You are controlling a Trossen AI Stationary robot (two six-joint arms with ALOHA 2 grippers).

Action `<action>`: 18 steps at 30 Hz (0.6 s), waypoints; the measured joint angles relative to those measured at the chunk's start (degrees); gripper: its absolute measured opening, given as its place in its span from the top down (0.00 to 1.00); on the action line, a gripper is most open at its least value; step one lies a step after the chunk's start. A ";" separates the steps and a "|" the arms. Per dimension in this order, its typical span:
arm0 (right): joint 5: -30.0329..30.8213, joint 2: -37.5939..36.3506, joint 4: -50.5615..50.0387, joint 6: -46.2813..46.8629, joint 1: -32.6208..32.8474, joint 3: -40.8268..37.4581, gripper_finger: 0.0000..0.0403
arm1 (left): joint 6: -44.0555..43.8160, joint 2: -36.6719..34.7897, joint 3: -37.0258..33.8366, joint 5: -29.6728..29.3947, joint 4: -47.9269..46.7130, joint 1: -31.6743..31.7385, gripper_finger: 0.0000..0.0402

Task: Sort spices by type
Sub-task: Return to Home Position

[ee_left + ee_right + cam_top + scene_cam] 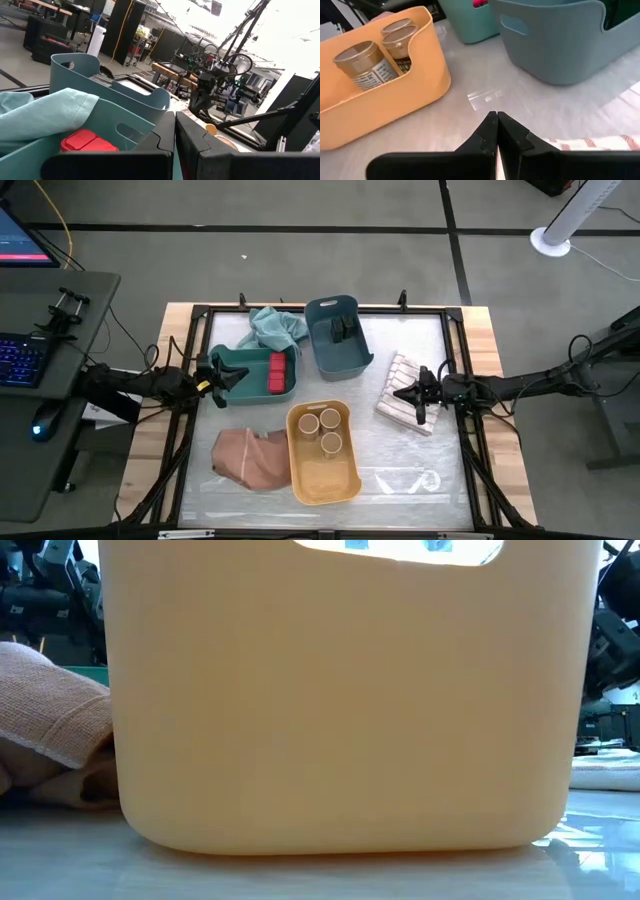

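Three tan jars (330,420) occupy orange bin (325,480) beside pink cloth (245,458).

The left arm (140,383) and the right arm (520,385) are both slim and black, made of tube-like links with bulkier housings at the joints and thin black cables looping alongside them. The left arm has a small yellow patch just behind the left gripper (228,379), while the right gripper (415,396) is dark all over. Up close, the fingers (480,142) of each gripper are matte black, flat-faced wedges that taper to a point, with a stepped notch along the inner edge and a broad black crossbar at the base.
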 joint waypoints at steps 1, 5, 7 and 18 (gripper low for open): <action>0.06 0.26 0.03 -0.11 0.00 0.00 1.00 | 0.00 0.02 0.00 0.00 0.01 0.00 1.00; 0.09 0.45 0.01 0.88 0.00 0.00 1.00 | 0.00 0.04 0.00 0.02 0.00 0.00 1.00; 0.11 0.45 0.01 0.46 0.00 0.00 1.00 | 0.00 0.04 0.00 0.00 0.01 0.00 1.00; 0.11 -6.97 0.03 0.45 0.54 0.00 1.00 | 0.00 0.02 0.00 0.01 0.02 -0.07 1.00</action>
